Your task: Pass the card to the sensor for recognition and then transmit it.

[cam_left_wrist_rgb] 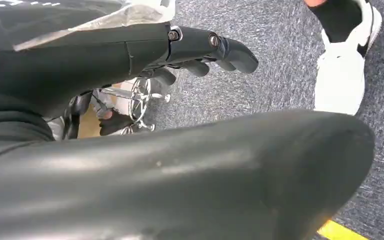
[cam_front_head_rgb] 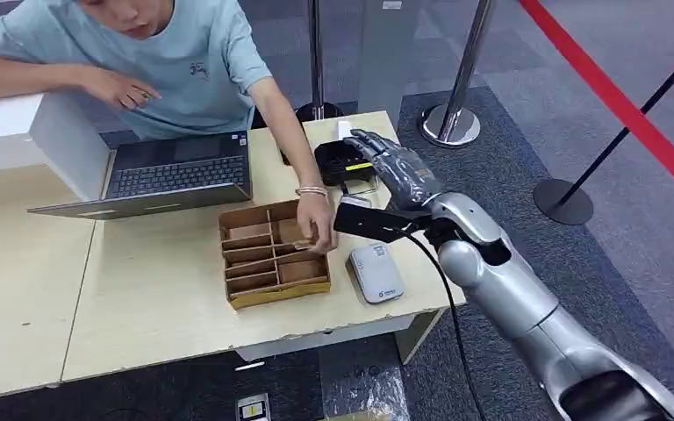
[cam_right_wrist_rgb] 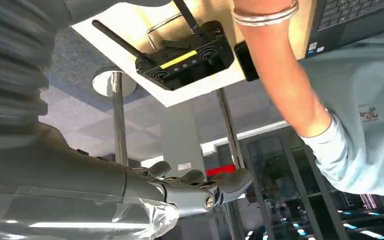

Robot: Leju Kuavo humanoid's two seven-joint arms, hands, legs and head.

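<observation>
A black remote controller (cam_front_head_rgb: 342, 163) with a yellow stripe stands at the table's far right; it also appears as the black controller (cam_right_wrist_rgb: 185, 57) in the right wrist view. My right hand (cam_front_head_rgb: 393, 165) hovers just above and to the right of it, fingers (cam_right_wrist_rgb: 202, 186) stretched out and nothing visible in them. A small white piece (cam_front_head_rgb: 344, 130) stands just behind the controller, by my fingertips; I cannot tell if it is the card. My left hand (cam_left_wrist_rgb: 200, 47) hangs over grey carpet, fingers loosely bent, holding nothing.
A person leans over the table, one hand (cam_front_head_rgb: 317, 230) in a brown compartment box (cam_front_head_rgb: 268, 254), the forearm with bracelet (cam_right_wrist_rgb: 265, 15) close to the controller. A white flat device (cam_front_head_rgb: 376, 273) lies near the front edge. A laptop (cam_front_head_rgb: 175, 171) sits at the back. Stanchion posts (cam_front_head_rgb: 450, 123) stand behind.
</observation>
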